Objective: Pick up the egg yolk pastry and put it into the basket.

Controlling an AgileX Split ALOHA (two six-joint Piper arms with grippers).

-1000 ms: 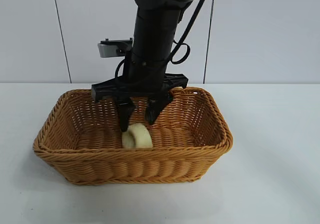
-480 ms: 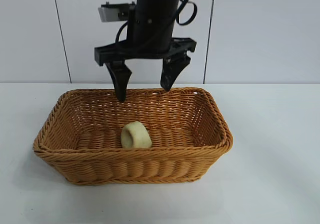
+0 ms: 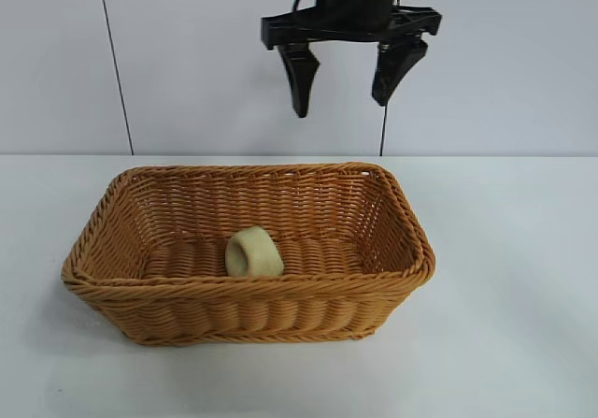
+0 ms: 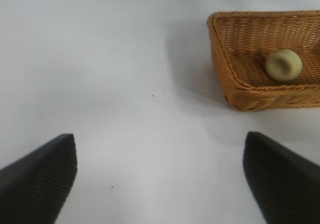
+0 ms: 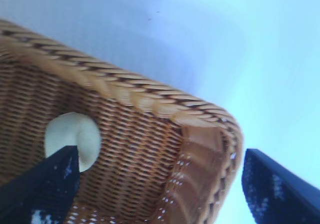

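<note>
The egg yolk pastry [image 3: 254, 252], a pale cream-yellow lump, rests on the floor of the orange-brown wicker basket [image 3: 234, 291], near its front wall. My right gripper [image 3: 341, 106] hangs open high above the basket's back right part, with nothing between its fingers. Its wrist view looks down on the pastry [image 5: 75, 134] and the braided basket rim [image 5: 125, 91], with the open right gripper [image 5: 160, 150] over the basket's end wall. My left gripper [image 4: 159, 135] is open over bare table, well away from the basket [image 4: 235, 83] and the pastry [image 4: 283, 65].
The basket stands in the middle of a white table [image 3: 505, 343], with bare surface on every side. A pale panelled wall [image 3: 187, 63] rises behind the table's far edge.
My right gripper has risen out of the basket and shifted to the right, its jaws spreading wider. The pastry stays on the basket floor. The left arm's view gives no earlier frame.
</note>
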